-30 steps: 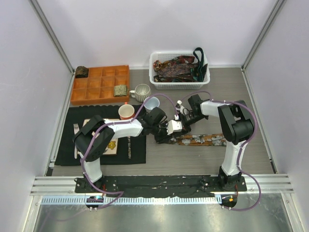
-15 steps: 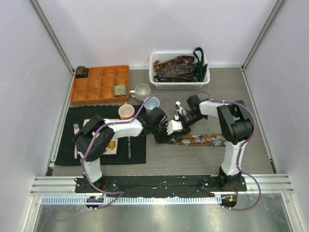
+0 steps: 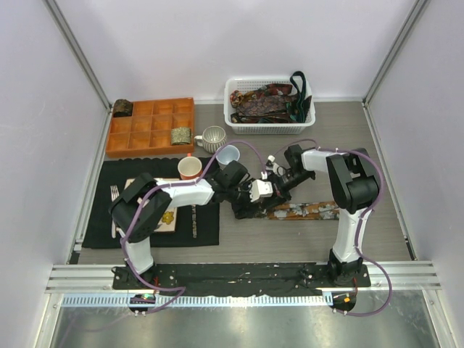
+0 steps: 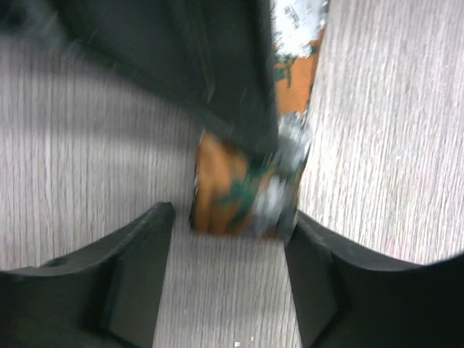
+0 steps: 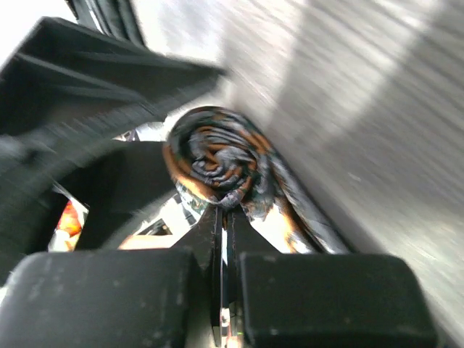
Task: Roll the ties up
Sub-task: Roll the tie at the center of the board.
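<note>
A tie with a rust-orange, dark and pale pattern lies flat (image 3: 308, 210) right of the table's middle. Its left end is wound into a coil (image 5: 216, 161). My right gripper (image 5: 226, 209) is shut, its tips pinching the fabric at the coil's lower edge; from above it sits (image 3: 270, 190) just behind the coil. My left gripper (image 4: 230, 217) is open, with the coil (image 4: 243, 194) just beyond its tips. Its right finger (image 4: 326, 275) is close against the coil's side and its left finger (image 4: 138, 268) stands apart. From above, the left gripper (image 3: 255, 205) is at the coil's left.
A white basket (image 3: 230, 109) at the back holds loose ties (image 3: 261, 101), one of them dark green (image 3: 299, 94). An orange compartment tray (image 3: 145, 151) has a coil in it (image 3: 180, 135) and one at its corner (image 3: 122, 108). Three cups (image 3: 212, 138) (image 3: 190, 168) (image 3: 228, 154), a black mat (image 3: 101, 217) and a plate (image 3: 168, 217) lie to the left.
My left gripper's jaws have spread apart off the coil. My right gripper's jaws have closed onto the coil's edge, and the right arm shifted slightly.
</note>
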Robot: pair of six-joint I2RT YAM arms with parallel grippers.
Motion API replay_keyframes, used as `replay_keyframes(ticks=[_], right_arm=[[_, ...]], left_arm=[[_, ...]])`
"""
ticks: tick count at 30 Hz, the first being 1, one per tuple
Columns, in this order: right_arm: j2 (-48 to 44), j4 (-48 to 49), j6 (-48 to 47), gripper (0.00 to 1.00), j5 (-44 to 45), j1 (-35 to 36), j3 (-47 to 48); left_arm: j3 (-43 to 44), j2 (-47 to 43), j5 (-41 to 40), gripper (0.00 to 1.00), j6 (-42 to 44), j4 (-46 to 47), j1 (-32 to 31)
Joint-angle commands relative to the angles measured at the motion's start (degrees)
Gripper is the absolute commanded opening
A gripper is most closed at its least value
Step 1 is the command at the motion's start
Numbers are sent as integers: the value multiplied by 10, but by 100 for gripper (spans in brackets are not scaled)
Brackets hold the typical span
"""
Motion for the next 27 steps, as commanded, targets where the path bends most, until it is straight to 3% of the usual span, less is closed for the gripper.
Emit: replay_keyframes(ticks=[1,9,18,22,27], right_arm=[[21,-44,-64,1,80,-15,-3],[24,-41,-83,1,132,-16,-19],[50,14,-54,1,180,-15,-10],[72,37,-45,1,175,-10,17],[110,45,-42,1,161,-1,72]], left_arm=[[-15,-39,9,67,-23,9,12],[-21,-51,41,84,-56,68,-8],[-2,-13,18,86,-61,102,-39],[1,1,4,80,-64,107,-39],[-18,13,-24,57,-48,99,-28]])
